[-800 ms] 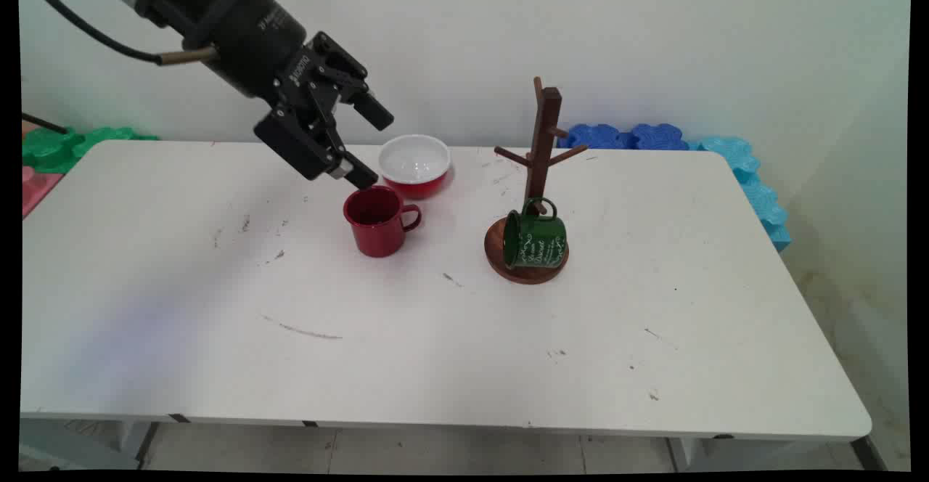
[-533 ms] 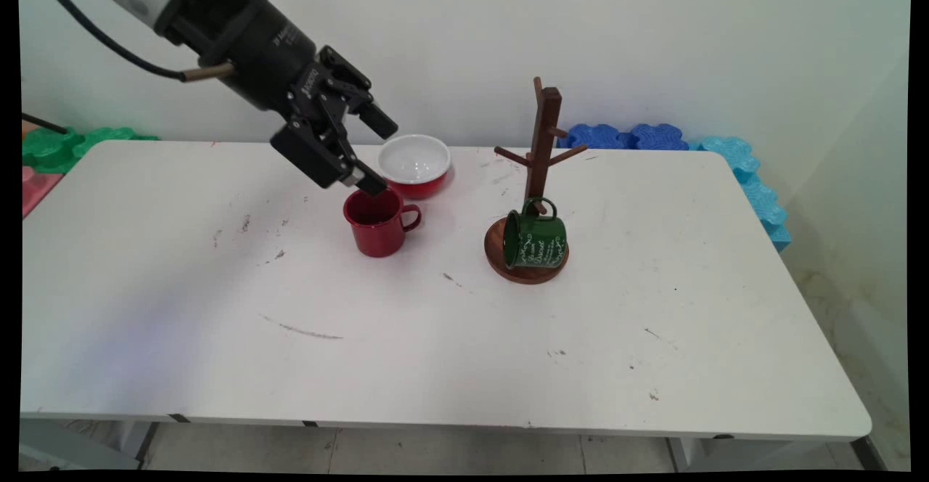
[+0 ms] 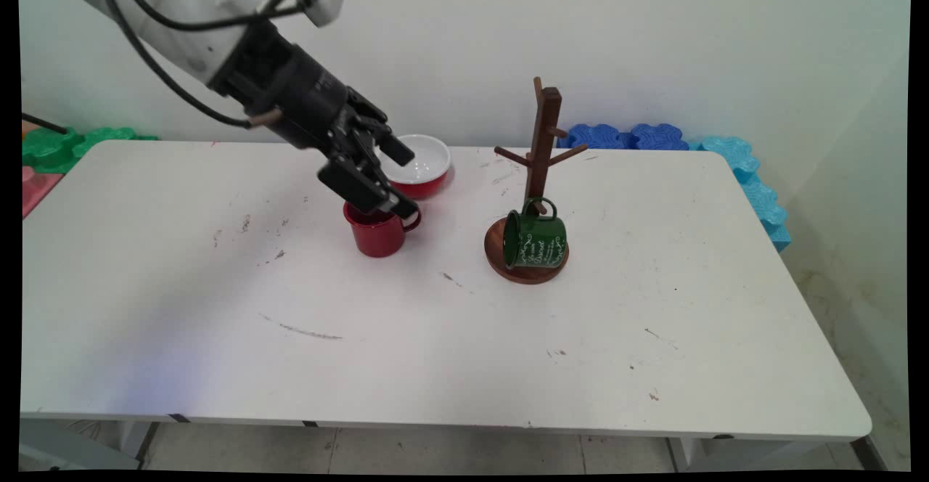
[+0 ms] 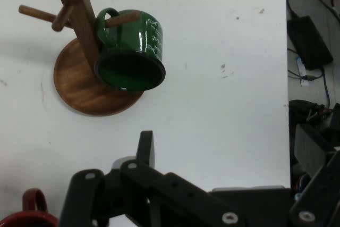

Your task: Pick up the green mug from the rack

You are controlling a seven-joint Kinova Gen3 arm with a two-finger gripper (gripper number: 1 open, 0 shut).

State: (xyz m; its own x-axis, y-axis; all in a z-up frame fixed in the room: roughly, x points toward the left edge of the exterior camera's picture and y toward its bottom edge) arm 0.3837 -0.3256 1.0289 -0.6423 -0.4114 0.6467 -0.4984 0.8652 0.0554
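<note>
While you look down across the white table [image 3: 218, 322], your black gripper [image 3: 403, 184] hangs with its fingers spread wide high above the red mug [image 3: 377, 231], one fingertip [image 3: 408, 213] in line with the rim by the handle and the other raised before the red bowl [image 3: 421, 166] just behind. To the right, well apart, a green mug [image 3: 535, 239] hangs on a low peg of the wooden mug tree [image 3: 543, 155]. From the hand camera you see the green mug [image 4: 130, 51] on the tree [image 4: 79, 35], and the red mug's [image 4: 29, 217] handle at the bottom left beside the gripper linkage [image 4: 159, 195].
</note>
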